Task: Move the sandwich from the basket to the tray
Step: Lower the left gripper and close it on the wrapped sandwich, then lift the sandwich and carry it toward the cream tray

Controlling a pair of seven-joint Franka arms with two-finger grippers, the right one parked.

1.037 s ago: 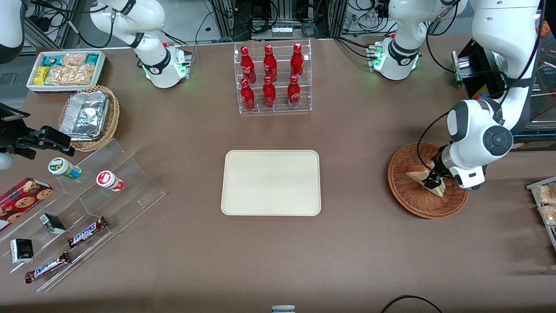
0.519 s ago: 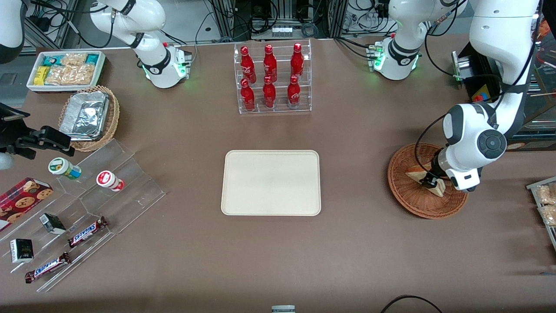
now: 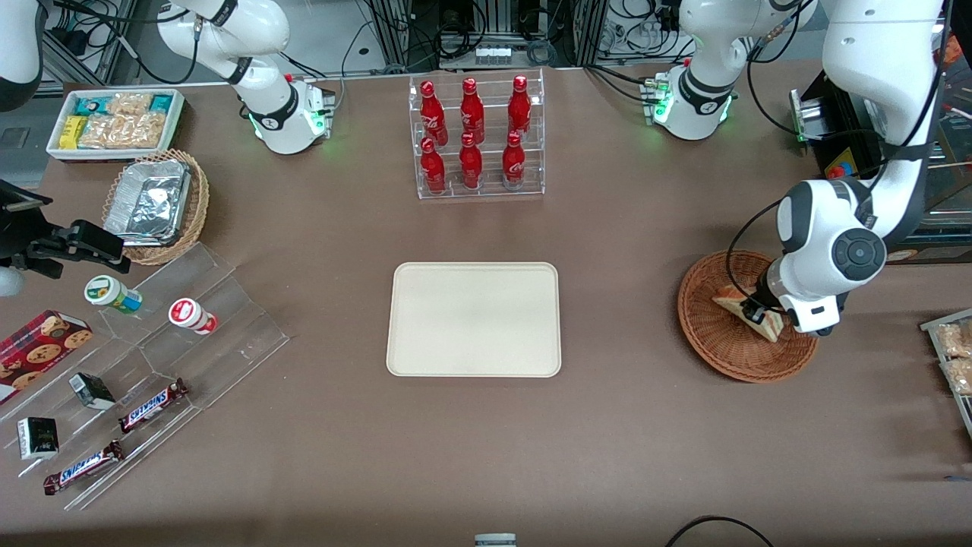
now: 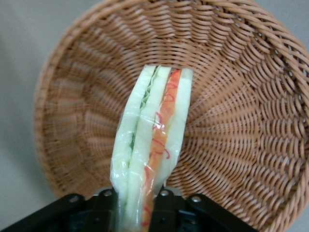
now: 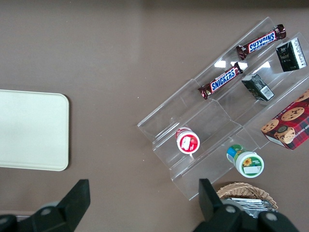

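Note:
The sandwich (image 3: pixel 748 313) is a wrapped white-bread wedge with green and orange filling along its cut edge (image 4: pixel 149 145). It is in the reddish-brown wicker basket (image 3: pixel 714 342) at the working arm's end of the table. My left gripper (image 3: pixel 754 310) is shut on the sandwich, a finger pressed against each bread face (image 4: pixel 140 212), and it still rests in the basket. The cream tray (image 3: pixel 474 319) lies bare at the table's middle; its corner shows in the right wrist view (image 5: pixel 29 130).
A clear rack of red bottles (image 3: pixel 477 137) stands farther from the camera than the tray. A tan wicker basket with foil containers (image 3: pixel 156 203), a white snack box (image 3: pixel 114 121) and an acrylic step shelf with snacks (image 3: pixel 152 380) lie toward the parked arm's end. A snack tray edge (image 3: pixel 953 357) lies beside the basket.
The gripper, shut on the sandwich, has lowered slightly and shifted a little within the basket. The sandwich has shifted with it.

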